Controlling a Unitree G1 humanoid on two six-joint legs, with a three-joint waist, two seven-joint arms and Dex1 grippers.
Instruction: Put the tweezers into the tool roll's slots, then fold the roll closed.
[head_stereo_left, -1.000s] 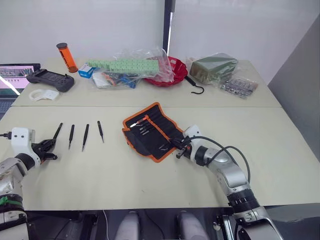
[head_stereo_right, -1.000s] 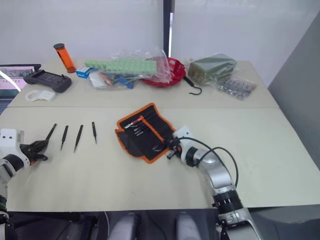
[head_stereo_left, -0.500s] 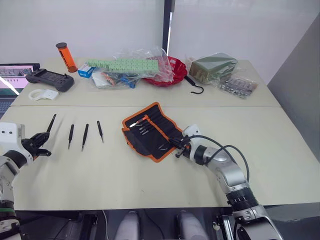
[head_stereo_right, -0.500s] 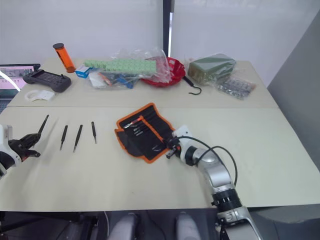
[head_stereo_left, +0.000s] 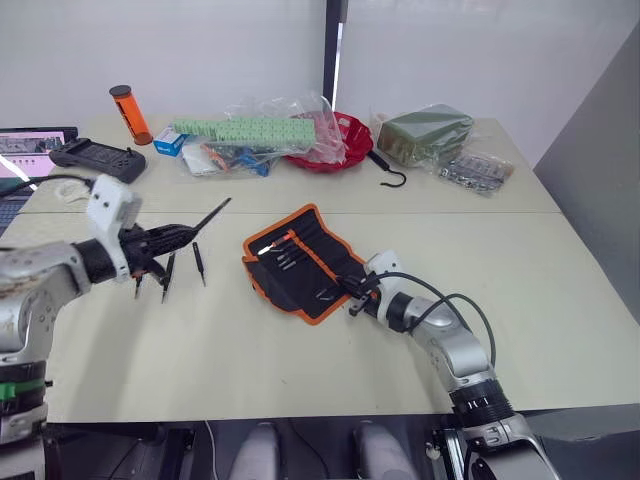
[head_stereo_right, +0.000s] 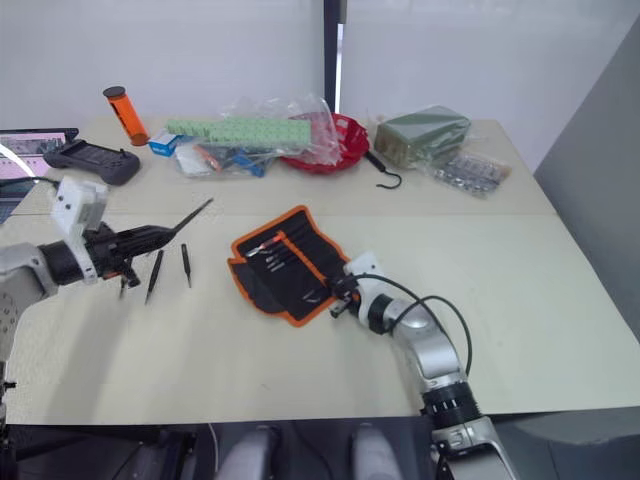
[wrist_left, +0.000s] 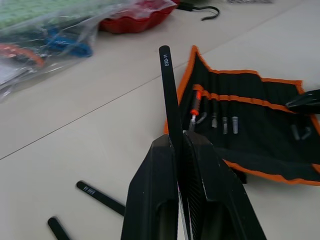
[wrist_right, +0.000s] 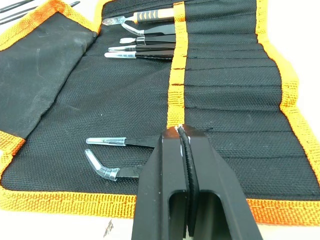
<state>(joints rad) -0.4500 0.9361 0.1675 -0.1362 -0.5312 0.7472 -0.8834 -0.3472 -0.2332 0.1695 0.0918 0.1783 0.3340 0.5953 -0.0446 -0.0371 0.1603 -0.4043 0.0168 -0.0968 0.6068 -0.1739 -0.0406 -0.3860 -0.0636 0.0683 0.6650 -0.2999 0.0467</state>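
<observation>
The black tool roll (head_stereo_left: 300, 262) with orange trim lies open at the table's middle. Its slots (wrist_right: 225, 85) run beside an orange stitched band, and several small tools (wrist_right: 142, 42) sit in them. My left gripper (head_stereo_left: 180, 235) is shut on one of the black tweezers (wrist_left: 169, 95), held in the air left of the roll and pointing toward it. Three more tweezers (head_stereo_left: 200, 263) lie on the table under that arm. My right gripper (wrist_right: 180, 131) is shut at the roll's near right edge, tips pinching fabric at the orange band.
Along the back of the table lie a red bowl (head_stereo_left: 345, 135), a black hook (head_stereo_left: 392, 172), plastic bags (head_stereo_left: 250, 135), an orange tube (head_stereo_left: 128, 112), a black controller (head_stereo_left: 95, 157) and a green packet (head_stereo_left: 425, 130). A laptop (head_stereo_left: 30, 140) sits at the far left.
My left arm has lifted off the table at the far left and swung right toward the roll, carrying one of the tweezers. The right gripper has stayed on the roll.
</observation>
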